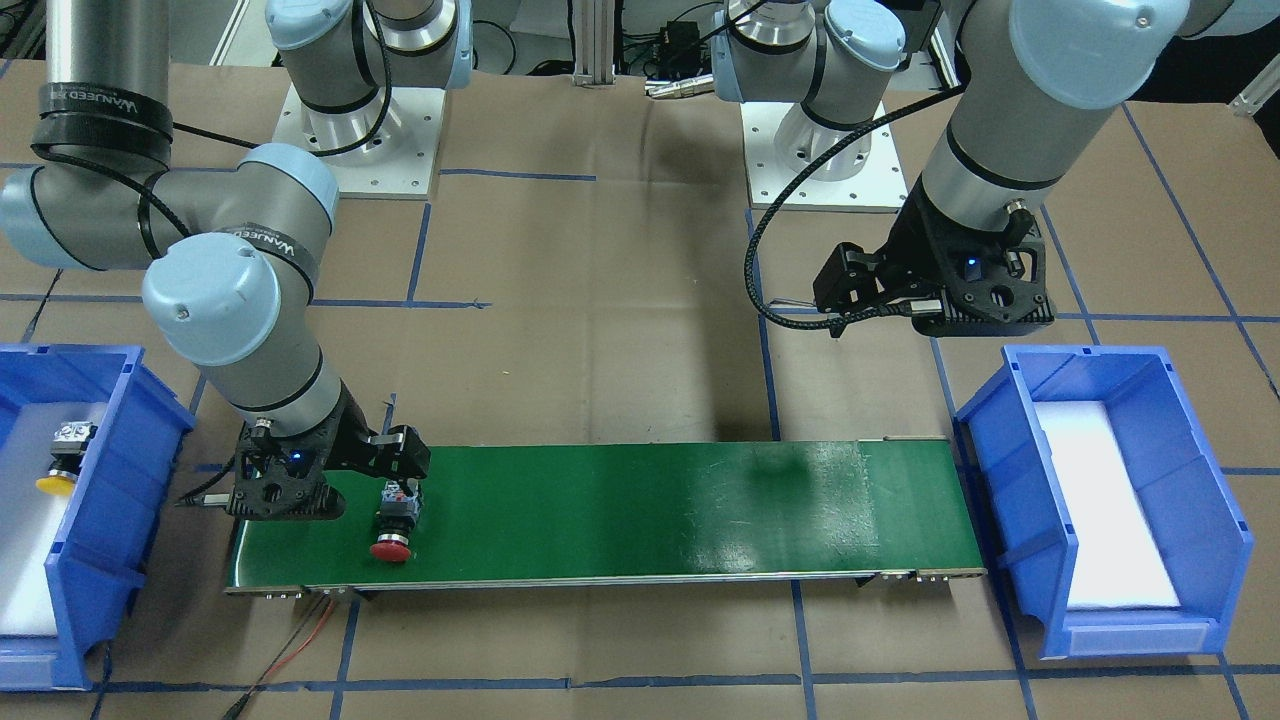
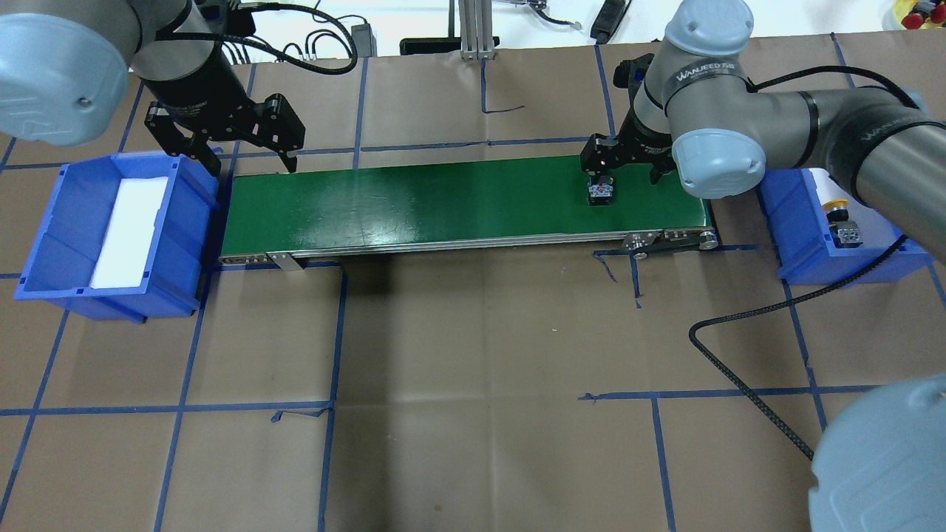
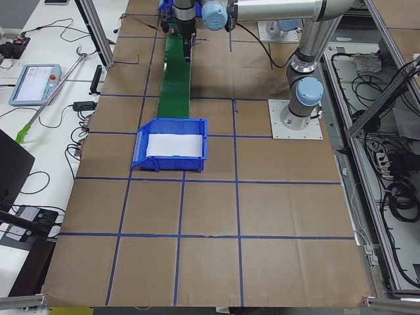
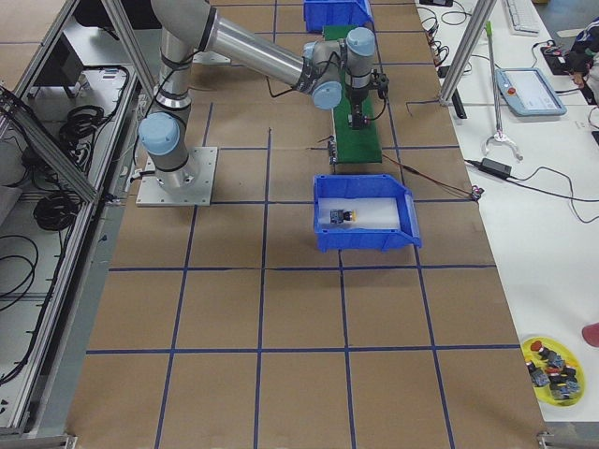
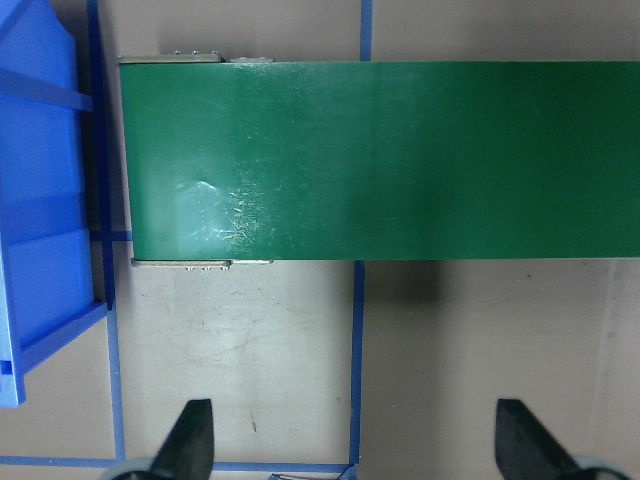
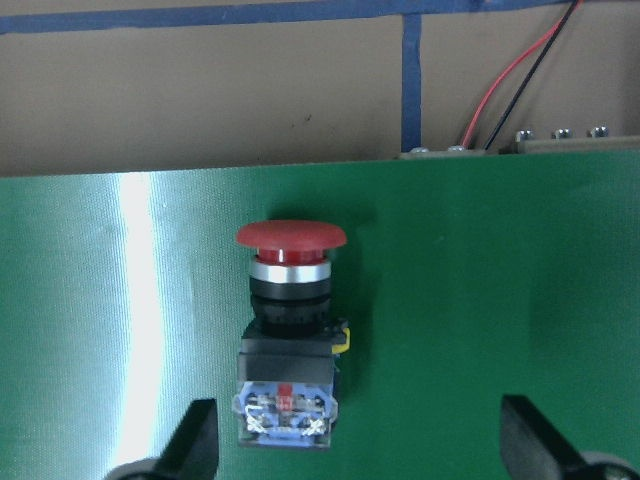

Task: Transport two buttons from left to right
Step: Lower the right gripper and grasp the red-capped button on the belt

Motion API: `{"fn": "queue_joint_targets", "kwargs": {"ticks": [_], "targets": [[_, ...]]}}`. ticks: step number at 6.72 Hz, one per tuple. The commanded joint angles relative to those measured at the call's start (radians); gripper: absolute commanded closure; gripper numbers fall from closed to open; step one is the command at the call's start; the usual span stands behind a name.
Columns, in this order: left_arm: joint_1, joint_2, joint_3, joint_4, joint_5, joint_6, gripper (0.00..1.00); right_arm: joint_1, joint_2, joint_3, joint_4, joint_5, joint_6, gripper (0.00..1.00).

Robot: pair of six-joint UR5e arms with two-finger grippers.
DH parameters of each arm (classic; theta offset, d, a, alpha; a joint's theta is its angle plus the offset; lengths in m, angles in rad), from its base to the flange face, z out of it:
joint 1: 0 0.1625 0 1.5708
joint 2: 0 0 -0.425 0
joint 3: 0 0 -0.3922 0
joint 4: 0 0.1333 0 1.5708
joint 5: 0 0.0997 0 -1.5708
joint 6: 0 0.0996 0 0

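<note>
The green conveyor belt bridges two blue bins: a foam-lined bin off its left end and a source bin off its right end. Near the belt's left end the left gripper hovers spread and holding nothing, probably posted to receive. Over the right end the right gripper stands wide open, gripping nothing. The red button lies on its side beneath it, inside both belt edges, with bare belt ahead. The yellow button sits in the source bin.

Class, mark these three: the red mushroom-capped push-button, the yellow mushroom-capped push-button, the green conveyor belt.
red mushroom-capped push-button (image 6: 288, 345): right wrist view, black body below the collar.
yellow mushroom-capped push-button (image 1: 64, 460): front-facing view, black collar.
green conveyor belt (image 2: 443, 199): overhead view, bare middle surface.
</note>
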Motion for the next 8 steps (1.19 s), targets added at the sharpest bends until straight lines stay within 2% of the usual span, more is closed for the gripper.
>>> {"fn": "queue_joint_targets", "kwargs": {"ticks": [1, 2, 3, 4, 5, 7, 8], "targets": [[0.000, 0.000, -0.001, 0.000, 0.000, 0.000, 0.00, -0.002, 0.046, -0.001, -0.062, 0.000, 0.005, 0.01], [0.000, 0.000, 0.001, 0.000, 0.000, 0.000, 0.00, 0.000, 0.051, -0.001, -0.063, 0.000, 0.013, 0.05], [0.000, 0.000, 0.001, 0.000, 0.000, 0.000, 0.00, -0.002, 0.052, -0.001, -0.058, -0.005, 0.013, 0.35], [0.000, 0.000, 0.004, 0.000, 0.000, 0.000, 0.00, -0.003, 0.045, 0.000, -0.034, -0.012, 0.013, 0.69], [0.000, -0.002, 0.004, 0.000, 0.000, 0.000, 0.00, -0.003, 0.043, -0.001, 0.033, -0.017, 0.013, 0.92], [0.000, -0.002, 0.004, 0.000, 0.000, 0.000, 0.00, -0.012, 0.008, -0.021, 0.068, -0.026, 0.002, 0.96], [0.000, -0.002, 0.004, 0.000, 0.000, 0.000, 0.00, -0.034, -0.050, -0.087, 0.188, -0.023, -0.010, 0.96]]}}
